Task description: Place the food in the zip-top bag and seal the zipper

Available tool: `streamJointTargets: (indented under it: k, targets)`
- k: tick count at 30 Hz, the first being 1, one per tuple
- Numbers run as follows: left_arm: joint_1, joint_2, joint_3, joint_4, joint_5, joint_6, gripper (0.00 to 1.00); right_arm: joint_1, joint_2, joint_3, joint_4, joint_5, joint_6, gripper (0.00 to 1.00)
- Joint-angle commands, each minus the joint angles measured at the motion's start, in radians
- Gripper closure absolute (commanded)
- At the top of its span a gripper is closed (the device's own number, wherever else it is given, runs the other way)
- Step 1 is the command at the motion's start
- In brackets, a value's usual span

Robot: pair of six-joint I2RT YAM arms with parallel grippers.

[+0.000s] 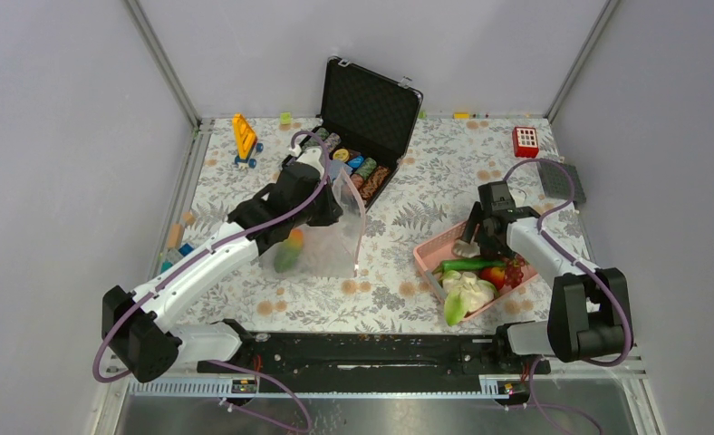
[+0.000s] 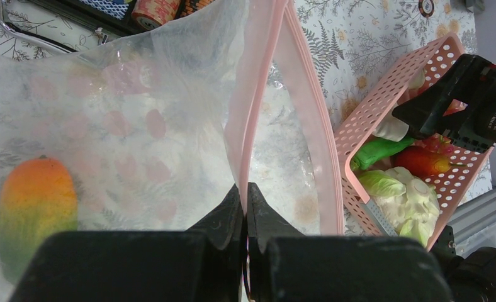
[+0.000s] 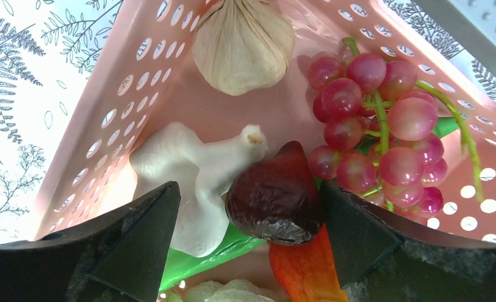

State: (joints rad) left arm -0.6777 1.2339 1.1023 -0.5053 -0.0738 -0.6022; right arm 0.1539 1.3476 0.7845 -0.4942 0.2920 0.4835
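Your left gripper (image 2: 245,207) fills the bottom of its wrist view. Its jaws are pressed together on one lip of the bag (image 2: 138,126), right at the pink zipper (image 2: 261,88). The zipper's other lip runs off to one side of the jaws, so the mouth stands agape. The bag spreads out beside and beyond those jaws. The mango (image 2: 34,207) lies inside it, low and off to the side. That looks like the only food bagged so far.

Your right gripper (image 3: 248,198) has its jaws wide apart, lowered into the pink basket (image 3: 107,126). Beyond the jaws and to one side hang the grapes (image 3: 377,126), and straight beyond them lies a garlic bulb (image 3: 242,44). Between the jaws sit a white mushroom-like piece (image 3: 189,182) and a dark wrinkled fruit (image 3: 274,201). The fruit seems to touch one jaw, but nothing is clamped. A green vegetable (image 3: 214,255) shows underneath.

By my reckoning you're early on. One piece is in, the basket's load is yet to move, and the zipper gets pressed shut last.
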Motion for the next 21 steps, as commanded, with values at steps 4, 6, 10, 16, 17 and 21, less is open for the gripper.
streamJointTargets:
  k: [4, 6, 10, 16, 17, 21]
  targets:
    - [0.011, 0.011, 0.002, 0.047, 0.020, 0.010, 1.00, -0.005, 0.010, 0.021, -0.009, -0.044, -0.001, 0.14]
    - [0.011, 0.015, 0.004, 0.049, 0.027, 0.010, 1.00, -0.005, 0.004, 0.018, -0.021, -0.065, 0.005, 0.14]
    - [0.011, 0.019, 0.008, 0.049, 0.022, 0.008, 1.00, -0.005, 0.000, 0.008, -0.038, -0.085, 0.015, 0.17]
    - [0.012, 0.019, 0.003, 0.050, 0.027, 0.005, 1.00, -0.005, -0.020, -0.002, -0.044, -0.065, 0.029, 0.29]
    - [0.012, 0.017, 0.004, 0.051, 0.024, 0.006, 1.00, -0.005, -0.025, -0.001, -0.049, -0.051, 0.031, 0.31]
    - [0.012, 0.015, -0.003, 0.052, 0.029, 0.004, 1.00, -0.005, -0.061, -0.009, -0.055, -0.029, 0.042, 0.45]
